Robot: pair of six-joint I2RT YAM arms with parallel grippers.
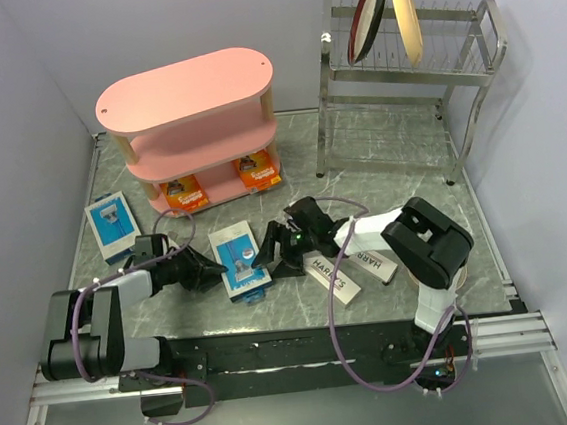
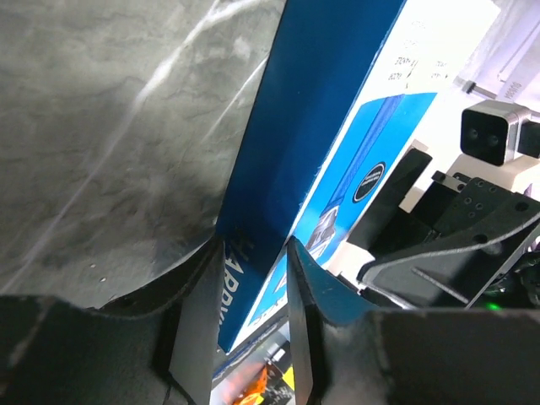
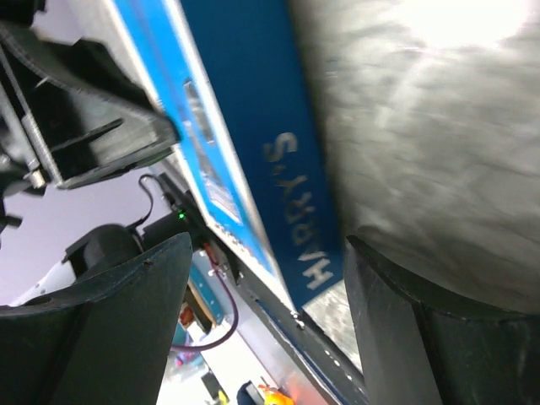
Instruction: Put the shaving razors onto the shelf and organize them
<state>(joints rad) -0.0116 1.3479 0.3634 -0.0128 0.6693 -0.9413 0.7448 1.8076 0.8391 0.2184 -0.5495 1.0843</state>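
A blue-and-white razor pack (image 1: 240,262) lies mid-table between my two grippers. My left gripper (image 1: 217,270) is shut on its left edge; in the left wrist view the dark blue HARRY'S side (image 2: 312,110) sits tight between the fingers of that gripper (image 2: 253,249). My right gripper (image 1: 266,257) is open, its fingers spread wide around the pack's other edge (image 3: 253,110), as the right wrist view of the gripper (image 3: 266,253) shows. A second blue-and-white pack (image 1: 114,226) lies at the left. Two white HARRY'S boxes (image 1: 335,278) lie under the right arm. Two orange cards (image 1: 186,193) stand on the lowest tier of the pink shelf (image 1: 183,87).
A steel wire dish rack (image 1: 406,80) with two round plates (image 1: 366,16) stands at the back right. Purple cables (image 1: 337,298) loop over the table by the right arm. Walls close in on the left and right.
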